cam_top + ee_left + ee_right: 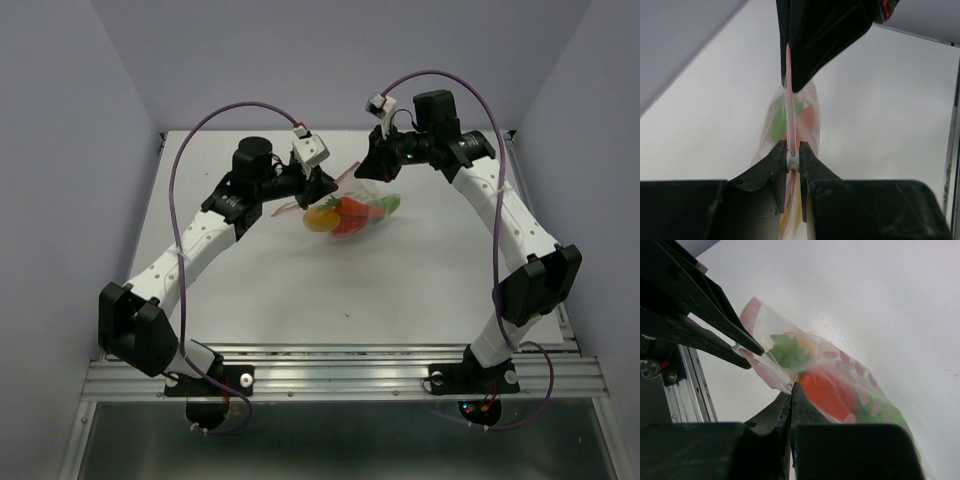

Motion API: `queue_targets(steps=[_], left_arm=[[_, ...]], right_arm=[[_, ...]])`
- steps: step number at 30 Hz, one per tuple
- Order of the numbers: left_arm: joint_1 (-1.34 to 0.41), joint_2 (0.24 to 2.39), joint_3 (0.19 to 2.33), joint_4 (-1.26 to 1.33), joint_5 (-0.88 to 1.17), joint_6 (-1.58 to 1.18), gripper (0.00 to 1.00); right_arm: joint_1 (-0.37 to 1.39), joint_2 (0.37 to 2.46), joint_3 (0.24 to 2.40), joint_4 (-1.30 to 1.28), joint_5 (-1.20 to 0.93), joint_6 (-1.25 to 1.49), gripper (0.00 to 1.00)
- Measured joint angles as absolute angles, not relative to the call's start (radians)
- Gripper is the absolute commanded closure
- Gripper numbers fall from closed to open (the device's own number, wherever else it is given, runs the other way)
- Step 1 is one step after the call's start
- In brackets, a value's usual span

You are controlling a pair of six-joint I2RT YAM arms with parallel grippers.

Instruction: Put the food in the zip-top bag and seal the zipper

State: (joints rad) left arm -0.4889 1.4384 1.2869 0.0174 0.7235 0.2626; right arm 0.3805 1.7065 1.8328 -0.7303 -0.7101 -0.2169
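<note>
I've got the left gripper [792, 161] clamped on the zipper [788, 110]. The zip-top bag [837, 356], food [345, 213] inside, spans the far middle. The right gripper [791, 390] is pinched tight on its edge. There's bare white table [400, 290] around it, with the walls [60, 150] well apart.

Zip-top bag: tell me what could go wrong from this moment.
1. The left hand and right hand each pinch only the thin zipper; the weight of the food in the zip-top bag could drag it free.
2. The strip between the hands may not be fully pressed shut, so pieces could spill out.
</note>
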Motion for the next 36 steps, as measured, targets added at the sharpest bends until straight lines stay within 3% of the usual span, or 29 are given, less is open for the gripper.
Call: queue_targets(steps=[13,19,27,33,36], left_arm=[[-0.482,1.282,1.003,0.087,0.490,0.014,1.00],[-0.489,1.225,0.975,0.127,0.401,-0.075,1.00],[-0.486,1.261,1.176,-0.019,0.161,-0.055,1.00],[-0.456,1.376,1.450,-0.137,-0.060,0.004,1.00],[-0.443,1.386,1.460,-0.163,-0.109,0.014,1.00]], right_arm=[[0.173,1.695,1.834,-0.648,-0.606,-0.162,0.99],[0.146,1.701,1.833,-0.535,-0.694,-0.118,0.99],[0.141,1.771,1.840,-0.213,-0.854,0.011,0.99],[0.189,1.843,1.886,-0.142,-0.857,-0.036,0.99],[0.215,1.852,1.856,-0.114,-0.886,-0.067,0.96]])
